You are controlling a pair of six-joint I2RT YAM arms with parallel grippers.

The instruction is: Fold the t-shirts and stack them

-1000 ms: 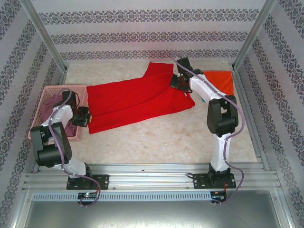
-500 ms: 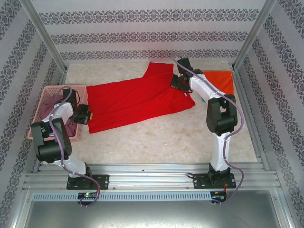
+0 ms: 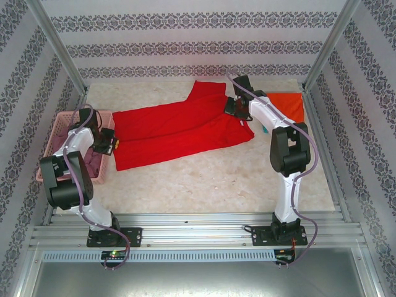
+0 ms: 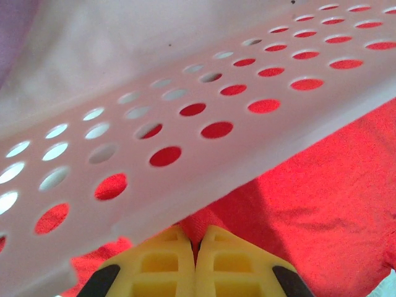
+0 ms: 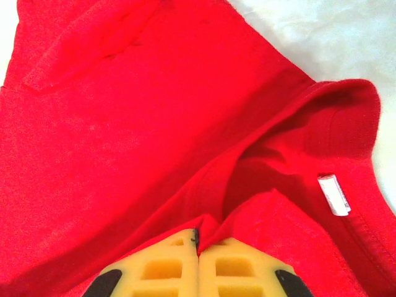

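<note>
Nearest me, my left gripper [image 4: 197, 244] has its yellow pads pressed together on a pinch of the red shirt [image 3: 179, 127]. The pinch is at the shirt's left edge, right under the holed wall of the basket [image 4: 185, 154]. The shirt lies spread across the middle of the table [image 3: 216, 179], lengthwise from the basket toward the far right. Further out, my right gripper [image 5: 198, 238] is clamped the same way on a fold of red cloth just beside the collar [image 5: 346, 142], with the white label [image 5: 334, 195] close by.

I judge this cloth to be light, soft and limp. It will sag and wrinkle wherever I don't hold it, and a thin pinch could slip out. Seams are the better holds, such as the hem, shoulder and collar band, taken at two points well apart so the cloth stays taut.

The count is one red shirt in my fingers and one orange shirt [image 3: 286, 105] lying flat at the far right corner. There is also mauve cloth [image 3: 93, 164] heaped in the one basket, though how many pieces I cannot tell. A teal sliver [image 3: 264, 129] shows by my right arm, too small to be sure of.
</note>
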